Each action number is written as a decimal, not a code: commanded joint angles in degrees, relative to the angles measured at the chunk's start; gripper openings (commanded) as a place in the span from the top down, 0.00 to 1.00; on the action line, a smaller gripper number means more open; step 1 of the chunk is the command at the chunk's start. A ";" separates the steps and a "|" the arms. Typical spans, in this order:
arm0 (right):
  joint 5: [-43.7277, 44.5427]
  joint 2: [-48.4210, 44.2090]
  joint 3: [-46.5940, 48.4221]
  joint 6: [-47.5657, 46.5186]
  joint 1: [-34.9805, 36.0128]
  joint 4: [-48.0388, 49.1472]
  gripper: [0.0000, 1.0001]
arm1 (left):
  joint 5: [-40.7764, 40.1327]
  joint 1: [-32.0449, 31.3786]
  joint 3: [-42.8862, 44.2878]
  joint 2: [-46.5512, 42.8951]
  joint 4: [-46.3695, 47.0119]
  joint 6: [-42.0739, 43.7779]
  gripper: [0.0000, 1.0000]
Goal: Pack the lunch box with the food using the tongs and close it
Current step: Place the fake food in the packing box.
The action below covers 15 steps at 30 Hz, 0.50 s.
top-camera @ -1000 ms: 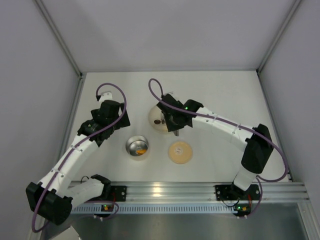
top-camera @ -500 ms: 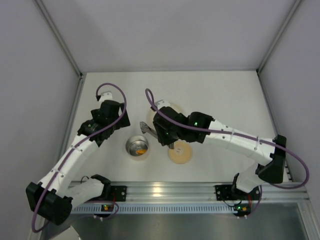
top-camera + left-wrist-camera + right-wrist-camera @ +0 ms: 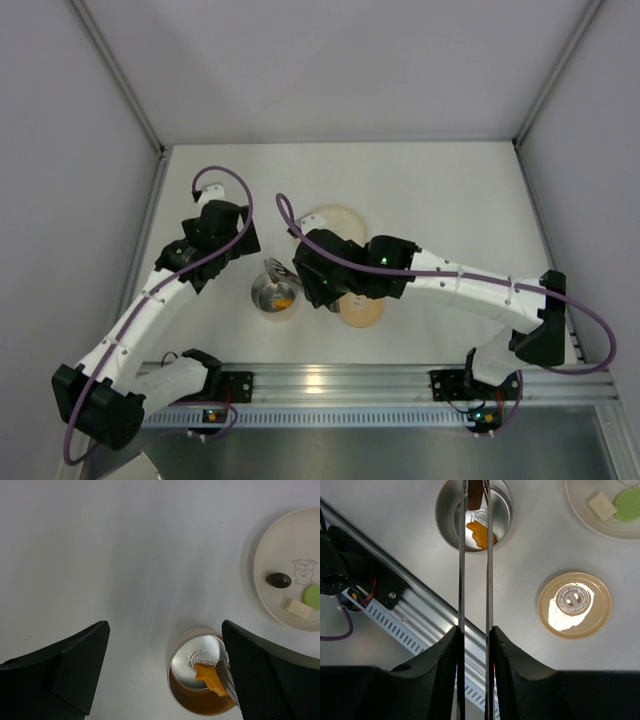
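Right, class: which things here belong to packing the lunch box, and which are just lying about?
Job: lunch box, lid, tongs, orange piece inside the box, brown piece, cream piece, green piece, plate under those three.
Lying about: aluminium rail, purple cables.

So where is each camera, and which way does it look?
Top external: high behind the bases, looking down on the white table; left arm and right arm show.
Left wrist: faces down at the small round steel lunch box; its black fingers show.
Right wrist: looks along the slim silver metal tongs between its fingers into that box.
Shared: both wrist views see the orange food piece inside.
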 commanded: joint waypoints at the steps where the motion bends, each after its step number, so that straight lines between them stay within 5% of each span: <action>1: 0.94 -0.29 1.79 0.58 0.99 -0.56 0.68 | 0.01 0.28 1.50 -0.44 0.34 -0.32 0.01; 15: 6.38 -3.01 2.05 -0.03 -2.17 -3.37 0.58 | 0.10 0.28 1.32 -0.26 0.43 -0.32 0.01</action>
